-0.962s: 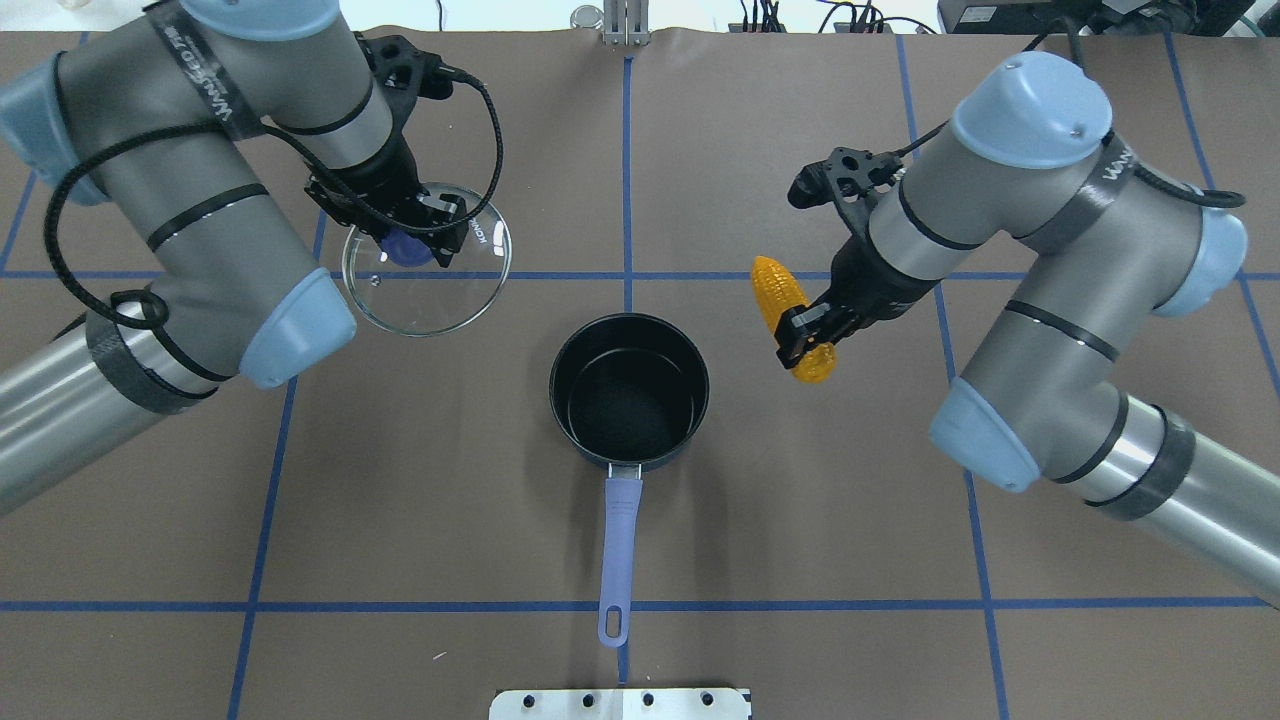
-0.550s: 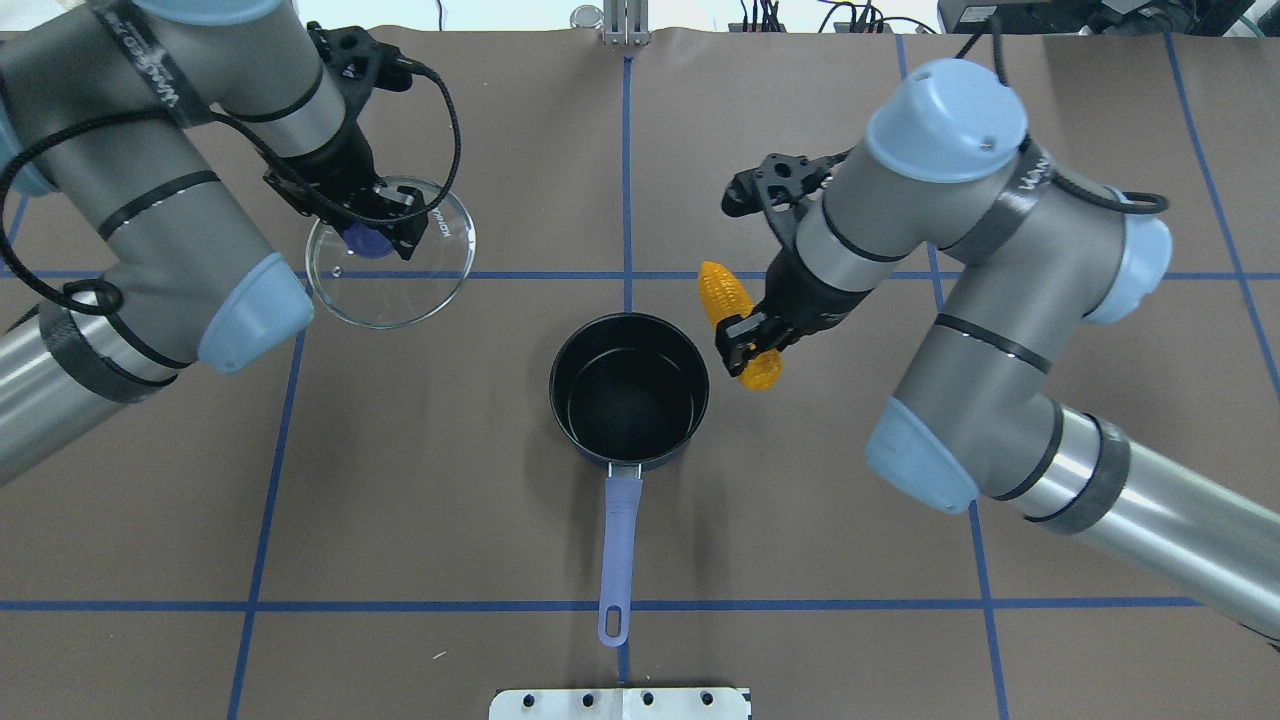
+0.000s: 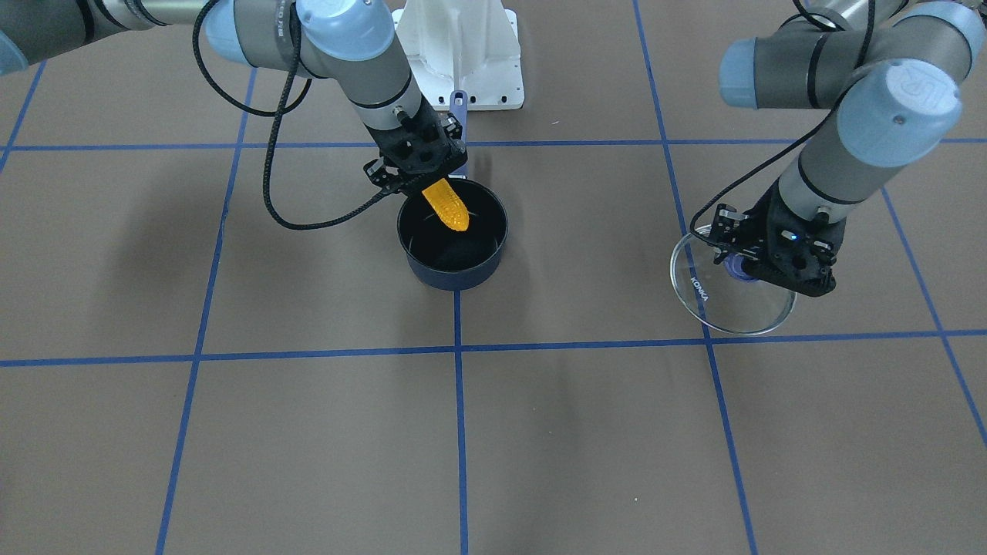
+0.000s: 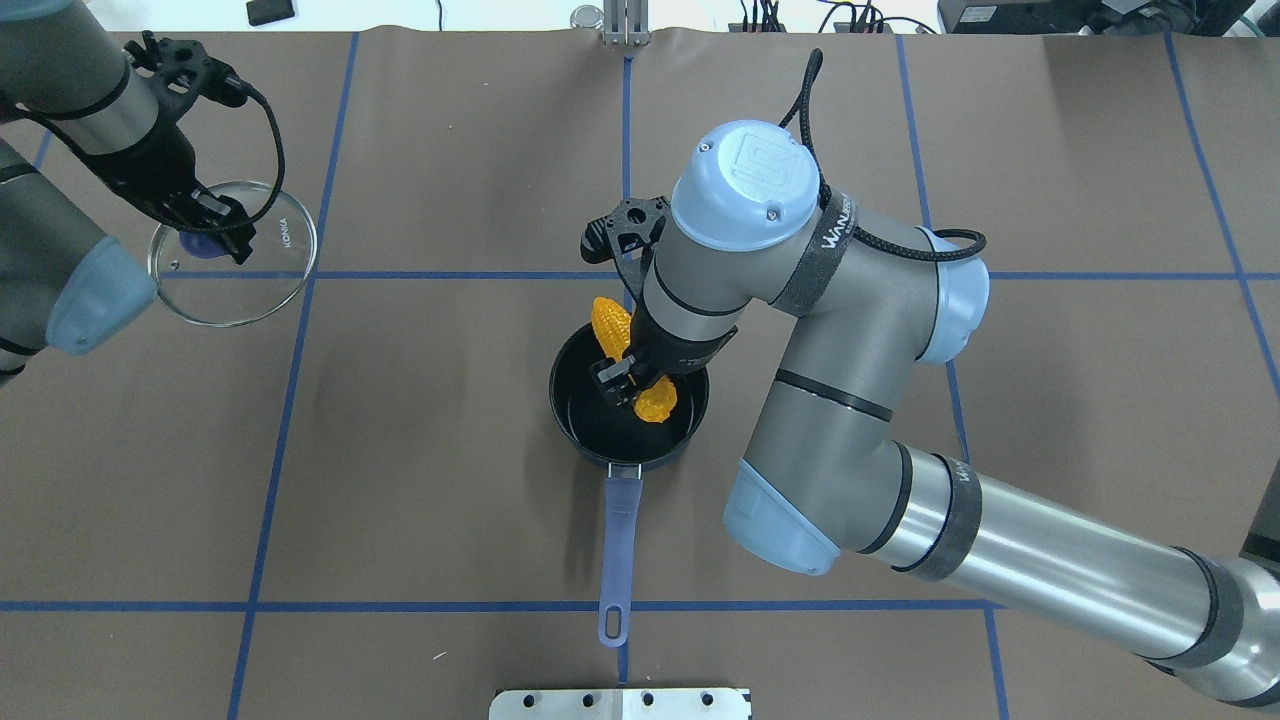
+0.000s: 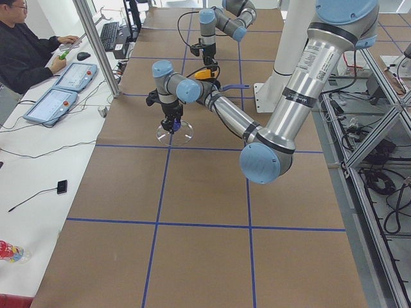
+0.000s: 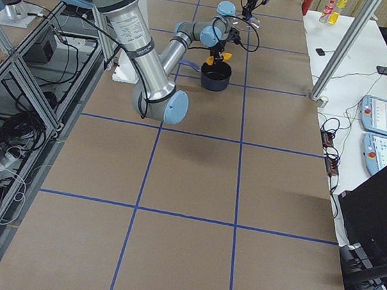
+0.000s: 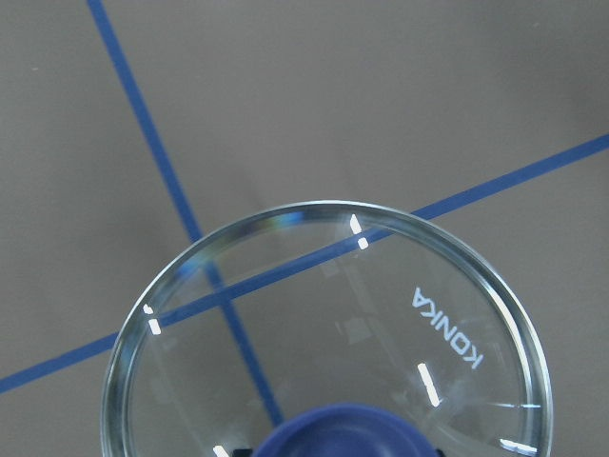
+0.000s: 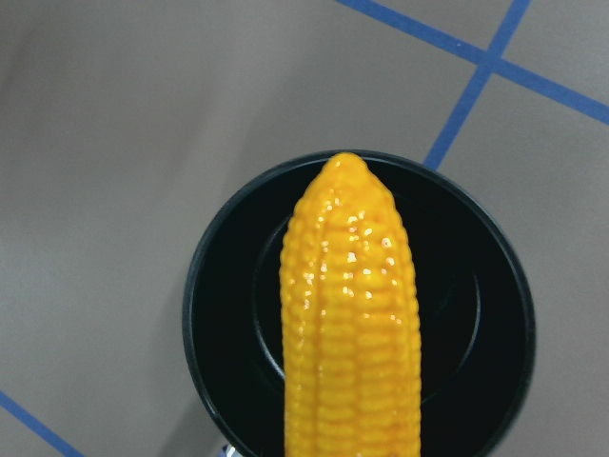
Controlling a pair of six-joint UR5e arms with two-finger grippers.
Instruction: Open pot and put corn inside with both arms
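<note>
The dark navy pot (image 4: 585, 415) stands open at the table's centre, its purple-blue handle (image 4: 619, 540) pointing toward the robot. My right gripper (image 4: 625, 375) is shut on the yellow-orange corn (image 4: 610, 322) and holds it tilted over the pot's mouth, above the black interior (image 8: 228, 314). The corn (image 8: 352, 314) is in the middle of the right wrist view. From the front the corn (image 3: 447, 204) points down into the pot (image 3: 451, 276). My left gripper (image 4: 215, 235) is shut on the purple knob (image 7: 343, 433) of the glass lid (image 4: 270, 285), far left of the pot.
The lid (image 3: 725, 308) hangs tilted well above the brown table, over a blue tape crossing. A metal plate (image 4: 620, 703) lies at the near edge. The white robot base (image 3: 463, 46) stands behind the pot. An operator (image 5: 26, 51) sits at a side desk.
My right arm has swung left with the corn, from beside the pot to over its mouth. My left arm has carried the lid further left, away from the pot.
</note>
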